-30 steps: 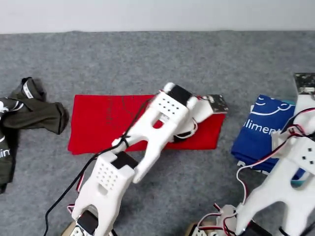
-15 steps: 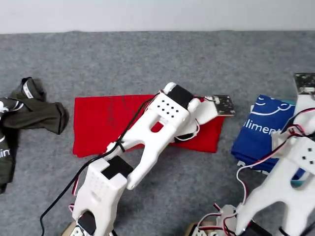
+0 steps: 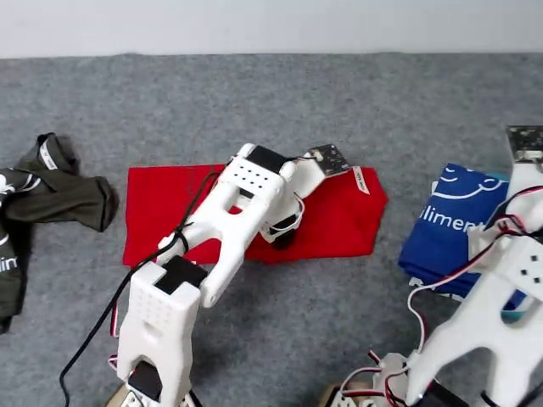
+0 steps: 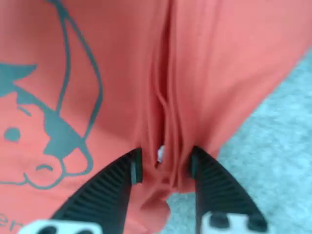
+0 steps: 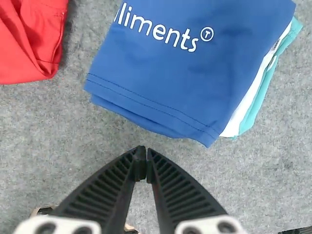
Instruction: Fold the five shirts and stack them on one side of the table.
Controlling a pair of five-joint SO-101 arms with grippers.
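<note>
Grey felt table cover (image 3: 280, 102); white wall (image 3: 271, 25) behind far edge.

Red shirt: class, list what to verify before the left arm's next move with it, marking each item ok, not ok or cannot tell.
1. The left gripper has a fold of the red shirt between its fingers: ok.
2. Grip takes in every layer: cannot tell.
3. Red shirt flat: not ok, a ridge runs up from the jaws.
4. The right gripper is shut, empty, over bare table: ok.
5. Stack under the blue shirt is folded: ok.
6. The dark green shirt is folded: not ok, crumpled.
</note>
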